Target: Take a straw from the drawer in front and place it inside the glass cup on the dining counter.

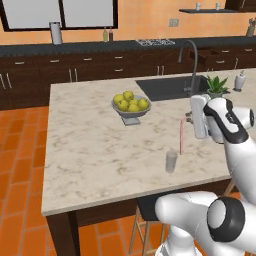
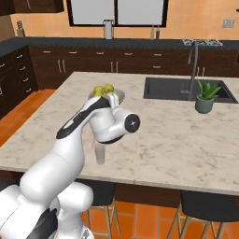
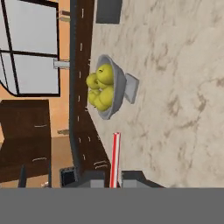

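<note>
gripper (image 3: 114, 177) clamps straw (image 1: 182, 136) | above glass cup (image 1: 171, 161) | near dining counter (image 1: 90, 150) front edge

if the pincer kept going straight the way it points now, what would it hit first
Judging by the hand view, the pincer, shut on the straw, points toward the fruit bowl, so probably that first; depth is unclear.

The dining counter (image 1: 90, 145) has a beige marbled stone top, smooth and matt, on dark wood. The glass cup (image 1: 171, 161) is clear glass; the fruit bowl (image 1: 131, 114) looks grey metal.
</note>
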Motion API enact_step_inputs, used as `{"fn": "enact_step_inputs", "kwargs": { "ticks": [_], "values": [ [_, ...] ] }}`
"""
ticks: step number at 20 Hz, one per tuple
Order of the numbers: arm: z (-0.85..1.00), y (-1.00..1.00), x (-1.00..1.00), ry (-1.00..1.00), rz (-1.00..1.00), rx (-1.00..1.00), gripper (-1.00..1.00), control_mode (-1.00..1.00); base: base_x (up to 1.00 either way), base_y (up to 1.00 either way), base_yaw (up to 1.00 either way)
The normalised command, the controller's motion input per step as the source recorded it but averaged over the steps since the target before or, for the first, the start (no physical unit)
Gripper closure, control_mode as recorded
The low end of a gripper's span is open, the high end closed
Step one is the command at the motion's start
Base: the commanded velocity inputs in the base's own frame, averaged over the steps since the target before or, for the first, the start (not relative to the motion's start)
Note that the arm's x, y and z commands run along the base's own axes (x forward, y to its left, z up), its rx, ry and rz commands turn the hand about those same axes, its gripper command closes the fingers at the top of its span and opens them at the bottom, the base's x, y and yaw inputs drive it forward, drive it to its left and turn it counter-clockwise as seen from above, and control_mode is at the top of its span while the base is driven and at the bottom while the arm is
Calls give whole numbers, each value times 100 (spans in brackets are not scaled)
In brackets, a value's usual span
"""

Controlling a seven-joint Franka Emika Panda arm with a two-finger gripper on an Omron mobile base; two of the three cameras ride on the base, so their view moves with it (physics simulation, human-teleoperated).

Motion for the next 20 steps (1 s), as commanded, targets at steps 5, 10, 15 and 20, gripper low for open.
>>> {"fn": "enact_step_inputs", "kwargs": {
  "ticks": [5, 10, 15, 20],
  "values": [
    [0, 6, 10, -21, 0, -9, 100, -100, 0, 0, 0],
    [-1, 13, 22, -17, -2, -3, 100, -100, 0, 0, 0],
    [-22, 0, 5, -9, -4, -7, 100, -100, 0, 0, 0],
    [-17, 0, 0, -3, -4, -9, 100, -100, 0, 0, 0]
  ]
}}
